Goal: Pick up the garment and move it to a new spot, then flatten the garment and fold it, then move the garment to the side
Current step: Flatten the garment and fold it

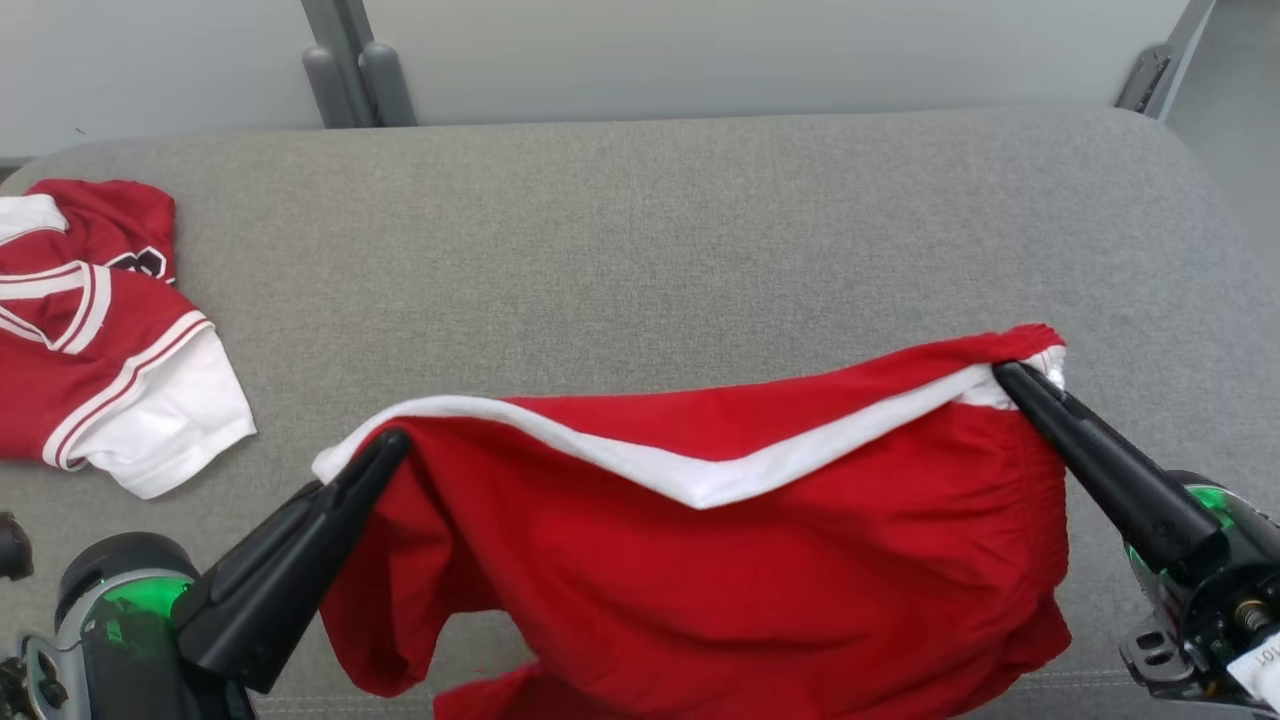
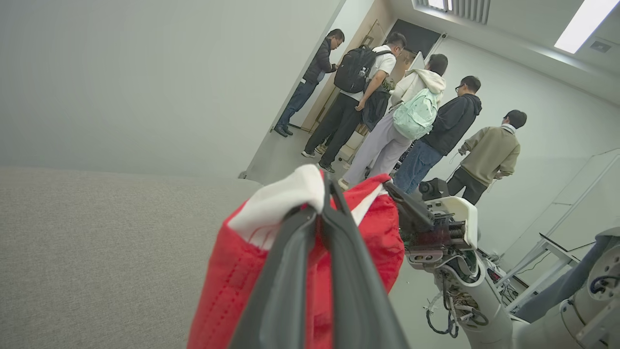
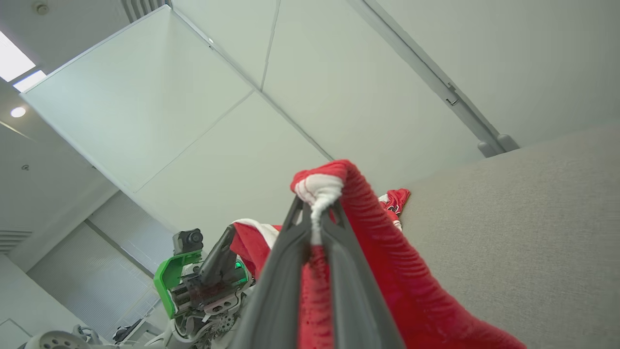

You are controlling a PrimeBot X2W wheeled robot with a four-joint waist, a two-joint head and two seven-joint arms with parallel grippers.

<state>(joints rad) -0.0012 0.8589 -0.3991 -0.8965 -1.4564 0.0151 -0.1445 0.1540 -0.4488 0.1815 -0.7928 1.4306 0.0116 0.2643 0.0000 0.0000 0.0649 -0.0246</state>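
The garment point(image 1: 720, 560) is a pair of red shorts with a white band, held up and stretched between both grippers over the grey table point(image 1: 640, 250). My left gripper point(image 1: 395, 445) is shut on its left corner, and the left wrist view has red and white cloth point(image 2: 271, 218) pinched at the left gripper's tips point(image 2: 322, 203). My right gripper point(image 1: 1005, 375) is shut on the right end of the waistband. In the right wrist view the bunched band point(image 3: 322, 186) sits between the right gripper's tips point(image 3: 315, 213). The lower part hangs below the head view's bottom edge.
A red and white jersey point(image 1: 90, 330) lies crumpled at the table's far left. A pale wall panel with grey brackets point(image 1: 355, 70) runs behind the table. Several people point(image 2: 402, 111) stand by a doorway in the left wrist view.
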